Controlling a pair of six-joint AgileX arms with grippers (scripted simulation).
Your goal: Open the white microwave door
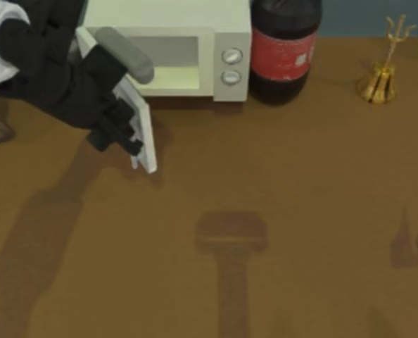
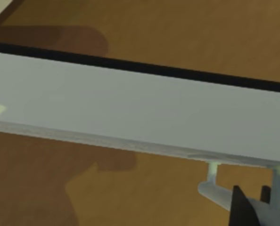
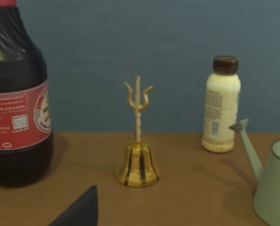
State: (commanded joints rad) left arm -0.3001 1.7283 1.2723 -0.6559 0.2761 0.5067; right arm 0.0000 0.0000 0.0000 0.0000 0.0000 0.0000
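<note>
The white microwave (image 1: 195, 28) stands at the back of the table, left of centre, its pale interior (image 1: 170, 67) showing beside two silver knobs (image 1: 231, 67). Its door (image 1: 144, 134) is swung out toward the front, standing nearly edge-on to the cabinet. My left gripper (image 1: 128, 144) is at the door's free end, shut on the door handle. In the left wrist view the door (image 2: 144, 113) crosses as a broad white panel, and the pale handle bar (image 2: 215, 194) runs between dark fingers (image 2: 241, 209). My right gripper (image 3: 81, 212) is parked off the front edge of the top view.
A dark red-labelled bottle (image 1: 285, 49) stands right against the microwave. A gold bell (image 1: 381, 77) sits at the back right. The right wrist view also shows a cream bottle (image 3: 221, 106) and a pale watering can (image 3: 274, 188).
</note>
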